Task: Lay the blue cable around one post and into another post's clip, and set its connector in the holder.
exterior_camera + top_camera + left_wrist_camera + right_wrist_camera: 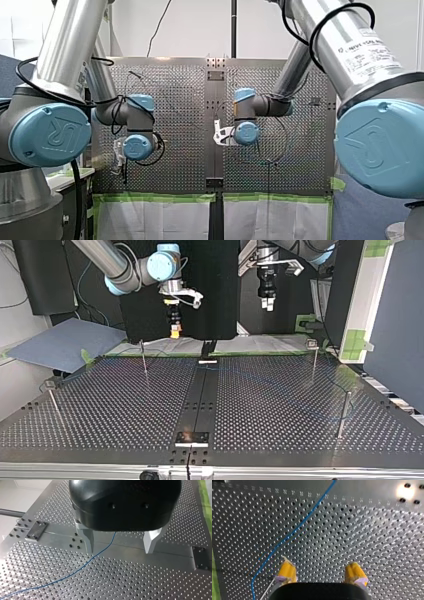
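Observation:
The thin blue cable (82, 566) lies loose on the perforated table and runs under the gap between my left gripper's metal fingers (88, 540). My left gripper (120, 546) hangs open above it, holding nothing. In the right wrist view the blue cable (294, 531) curves past the outer side of one yellow pad. My right gripper (320, 573) is open and empty above the plate. In the top view both grippers hover at the far edge: my right gripper (175, 331) and my left gripper (269, 303). The cable's connector is not visible.
Several thin posts stand on the table: post (144, 359), post (54, 402), post (314, 359) and post (344, 412). A small black block (192, 437) sits on the centre strip near the top view's front edge, another block (207, 360) at its far end.

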